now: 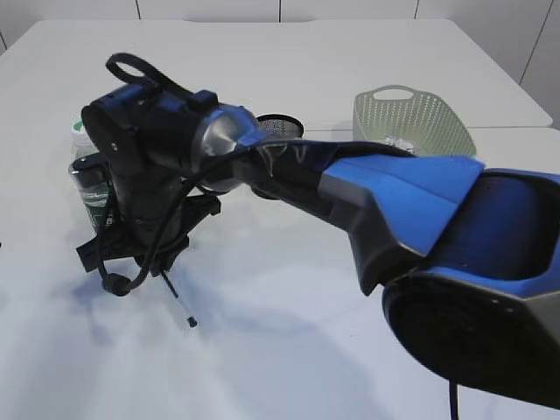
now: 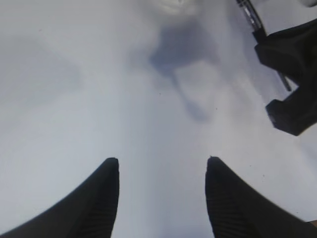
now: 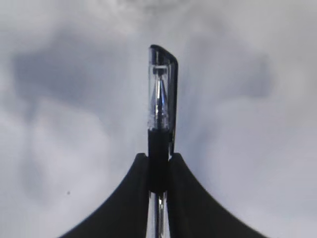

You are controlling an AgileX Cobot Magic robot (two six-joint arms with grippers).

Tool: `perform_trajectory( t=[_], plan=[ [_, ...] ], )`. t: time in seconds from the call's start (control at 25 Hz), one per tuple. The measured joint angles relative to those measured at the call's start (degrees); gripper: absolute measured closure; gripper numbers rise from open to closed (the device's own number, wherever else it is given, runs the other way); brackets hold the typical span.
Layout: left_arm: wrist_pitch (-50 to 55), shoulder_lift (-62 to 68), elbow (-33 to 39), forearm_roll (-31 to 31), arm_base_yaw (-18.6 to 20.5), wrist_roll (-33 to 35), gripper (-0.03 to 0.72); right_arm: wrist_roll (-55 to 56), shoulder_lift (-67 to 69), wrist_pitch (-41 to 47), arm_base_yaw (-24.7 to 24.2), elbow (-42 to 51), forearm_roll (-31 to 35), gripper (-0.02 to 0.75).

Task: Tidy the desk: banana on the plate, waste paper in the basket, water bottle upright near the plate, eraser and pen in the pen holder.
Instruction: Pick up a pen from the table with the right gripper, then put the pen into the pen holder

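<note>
Pen (image 3: 161,114) pinched in right end effector (image 3: 159,168), basket (image 1: 418,118) holding paper (image 1: 401,140)

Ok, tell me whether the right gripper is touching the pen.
Touching. The right wrist view shows the right gripper shut on the pen, both fingers pressed against its barrel with no gap.
</note>
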Motion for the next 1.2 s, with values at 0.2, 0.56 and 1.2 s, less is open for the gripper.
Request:
perform_trajectory(
  t=[0.2,0.56,1.2],
  plan=[
    [0.0,0.0,0.0,0.0,0.0,0.0,0.293,-2.0,-6.6,0.0,-1.9,7.7,-2.3,0.687],
    [-0.5,0.0,0.0,0.0,0.0,0.0,0.293,-5.9,-20.6,-0.3,-10.3,29.6,-2.9,0.687],
    [-0.8,0.0,0.0,0.0,0.0,0.0,0.293,-12.9,-40.3,-32.9,-24.9,51.8,-3.0,0.687]
  ],
)
